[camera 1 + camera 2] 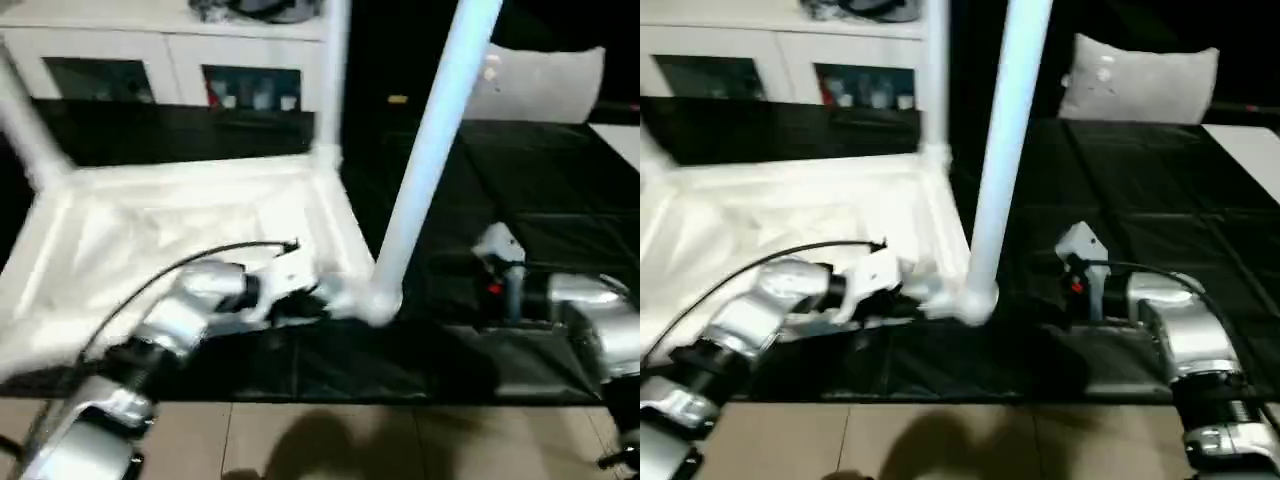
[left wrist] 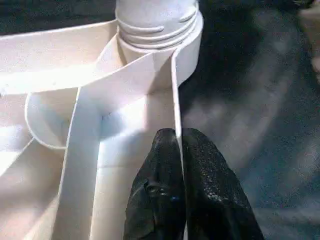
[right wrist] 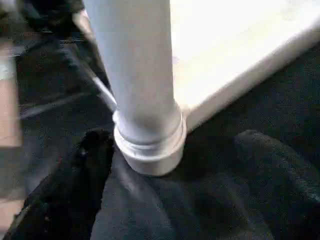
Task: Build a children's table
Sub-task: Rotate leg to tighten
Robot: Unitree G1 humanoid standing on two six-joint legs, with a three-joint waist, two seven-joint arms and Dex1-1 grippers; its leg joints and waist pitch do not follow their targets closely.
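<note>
Left wrist view shows my left claw (image 2: 181, 150) pinched together on the thin rim wall of the children's table (image 1: 180, 230), upside down on black matting; my right claw (image 3: 175, 150) stands apart just short of its near-corner leg (image 1: 1005, 140)

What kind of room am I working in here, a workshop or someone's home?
Probably a home-like room or a staged one, not a workshop. A white cabinet with glass doors stands behind, a pale grey cushion lies beyond the black mat, and the floor is tiled.
</note>
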